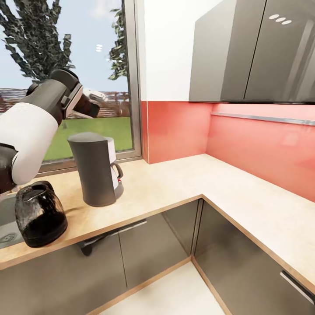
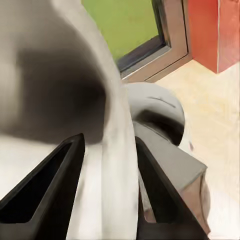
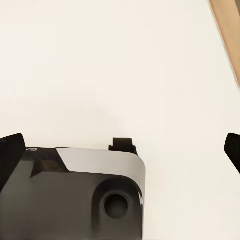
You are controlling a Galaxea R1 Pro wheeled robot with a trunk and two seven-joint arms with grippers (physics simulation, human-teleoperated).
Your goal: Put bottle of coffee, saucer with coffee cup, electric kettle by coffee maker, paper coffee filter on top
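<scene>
The left arm reaches up and forward above the coffee maker (image 1: 95, 169), its gripper (image 1: 89, 101) held level in front of the window (image 1: 87, 65). In the left wrist view its fingers (image 2: 52, 192) are clamped on a pale sheet, the paper coffee filter (image 2: 107, 165), with the coffee maker's top just beyond. The machine stands on the kitchen countertop (image 1: 183, 183) by the window; the electric kettle (image 1: 39, 214) sits just beside it, nearer the counter's front edge. The right gripper (image 3: 120, 150) hangs over pale floor (image 3: 120, 65), fingertips spread wide.

coffee maker (image 1: 97, 170) on kitchen countertop (image 1: 183, 183) (before window (image 1: 65, 65)) | electric kettle (image 1: 39, 214) left, nearer edge
</scene>
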